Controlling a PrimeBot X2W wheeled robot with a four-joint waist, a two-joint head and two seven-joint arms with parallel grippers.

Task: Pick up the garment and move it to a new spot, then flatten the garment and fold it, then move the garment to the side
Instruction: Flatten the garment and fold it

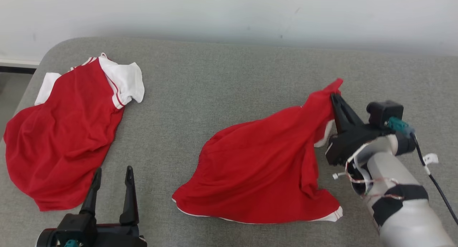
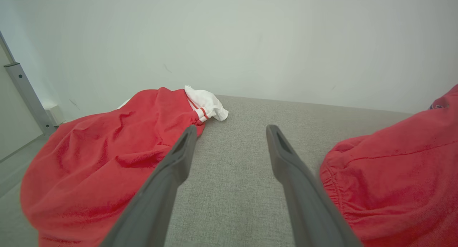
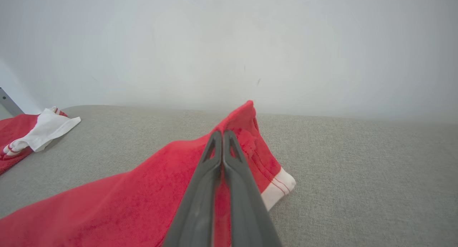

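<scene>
Grey upholstery (image 1: pixel 222 78) spreads across the head view, with a white wall (image 1: pixel 229 10) behind it at 12 o'clock.

At 9 o'clock we see a spare shirt (image 1: pixel 61 132), red with white sleeves, lying flat. Its collar points to 1 o'clock and its hem to 7.

Our left gripper (image 1: pixel 113 169) sits at 7 o'clock, just beside that hem. Its fingers point to 12 and are spread wide, with nothing between them. Its wrist view has bare upholstery between the fingers, the spare shirt at 9 o'clock and the other red cloth at 3.

Right of centre, at about 4 o'clock, is the garment (image 1: pixel 257 168), red with white trim. Its long axis runs from 8 o'clock to 2 o'clock. The wide hem rests on the upholstery at the 8 o'clock end. The narrow end rises off the surface to a peak that points to 2. A white cuff (image 1: pixel 323 134) shows just under that peak.

Our right gripper (image 1: pixel 334 95) comes in from 4 o'clock with its fingers pointing to 11. They are pressed together on the red fabric just below the peak. In its wrist view the two fingers meet with cloth pinched between them.

The garment and the spare shirt lie well apart.
</scene>
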